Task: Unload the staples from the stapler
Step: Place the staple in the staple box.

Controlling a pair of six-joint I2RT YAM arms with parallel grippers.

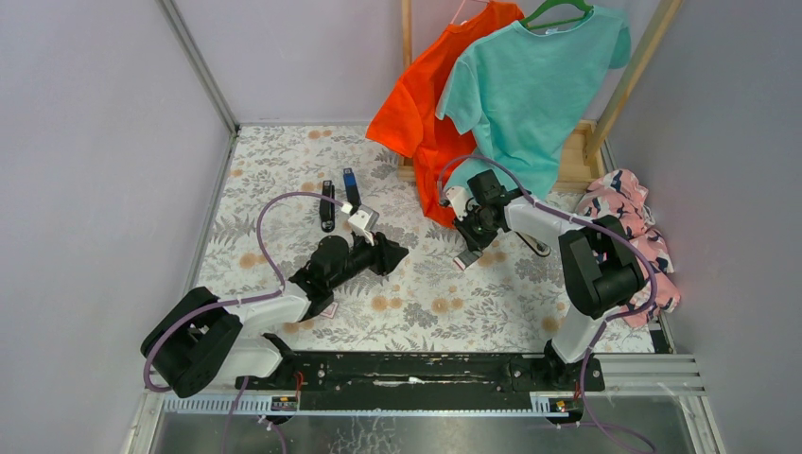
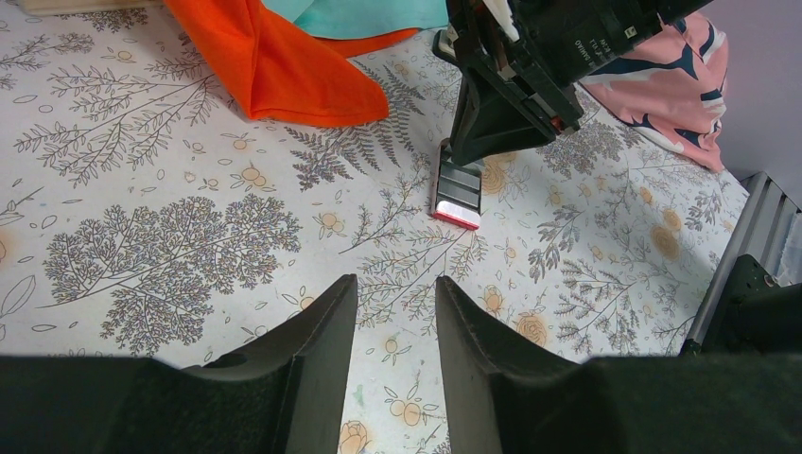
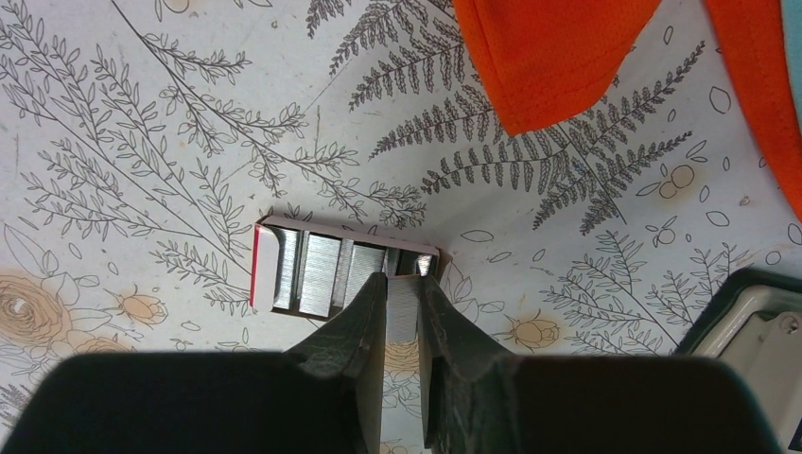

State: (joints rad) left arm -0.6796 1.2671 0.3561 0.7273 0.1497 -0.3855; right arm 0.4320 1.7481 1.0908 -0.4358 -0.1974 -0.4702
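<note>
Right wrist view: the right gripper [image 3: 402,276] is seen low over a small open red-and-white box [image 3: 256,270] that lies on the flowered table [image 3: 142,123]. Several short silvery rows of staples [image 3: 322,274] are laid side by side inside that box. The jaws are drawn nearly together, and a pale silvery strip [image 3: 402,307] is pinched in the narrow gap between them at the box's right end; it appears to be one of the staples rows. The hem of an orange shirt [image 3: 558,57] is seen beyond the box, apart from it. In the left wrist view the left gripper [image 2: 395,317] is held above the table with its jaws apart and nothing between them, only the tablecloth being visible in the gap; it is pointed toward the box [image 2: 457,210], which is partly covered by the right gripper [image 2: 501,118]. In the top view the stapler [image 1: 327,206] is found lying on the table beyond the left gripper [image 1: 392,253], well apart from both grippers, with a slim blue-and-black bar [image 1: 351,185] just beside it on its right.
</note>
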